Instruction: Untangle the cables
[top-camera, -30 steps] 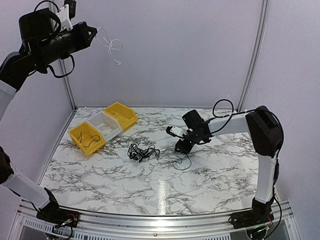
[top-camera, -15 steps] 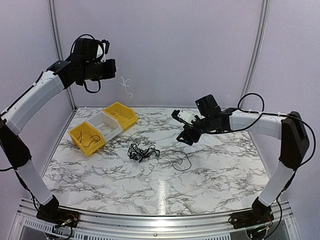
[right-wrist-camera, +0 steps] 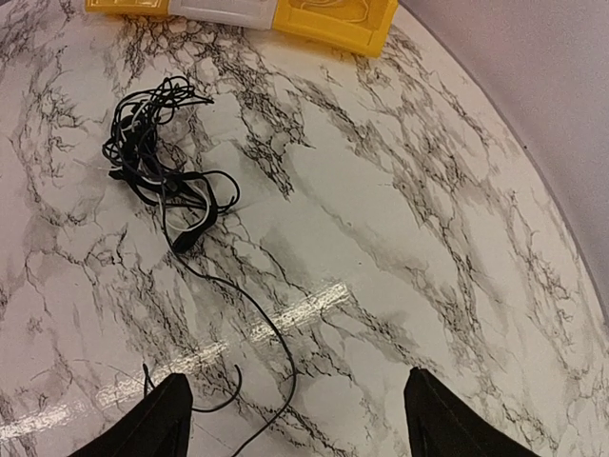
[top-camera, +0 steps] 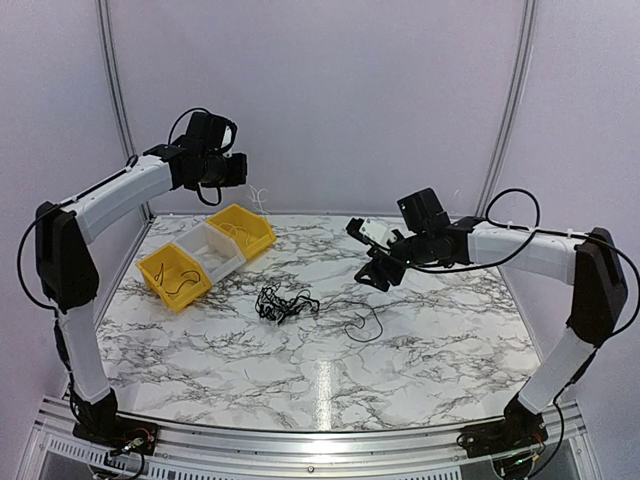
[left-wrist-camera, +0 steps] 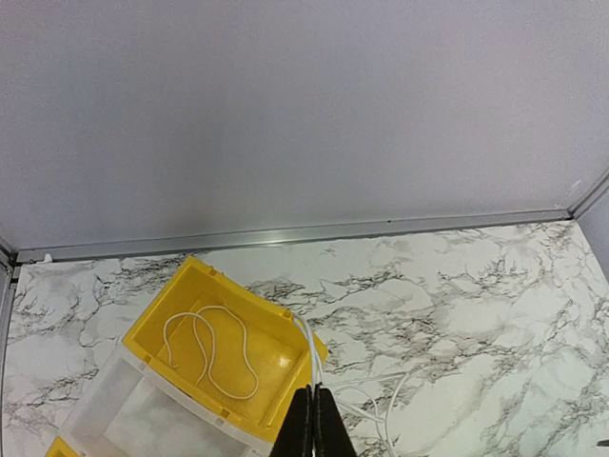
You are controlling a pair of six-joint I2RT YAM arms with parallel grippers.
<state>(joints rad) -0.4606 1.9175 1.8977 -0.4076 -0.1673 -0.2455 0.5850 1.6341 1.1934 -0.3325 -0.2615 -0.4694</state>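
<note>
Marble table: black cable clump central; left gripper pinches white cable dangling in the air; right gripper spread.

The marble table carries three bins and tangled cables.

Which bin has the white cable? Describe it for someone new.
On the marble table, three small bins sit in a row at the far left corner. It is the yellow bin nearest the back wall; the middle bin is white, and the near yellow bin holds a black wire.
</note>
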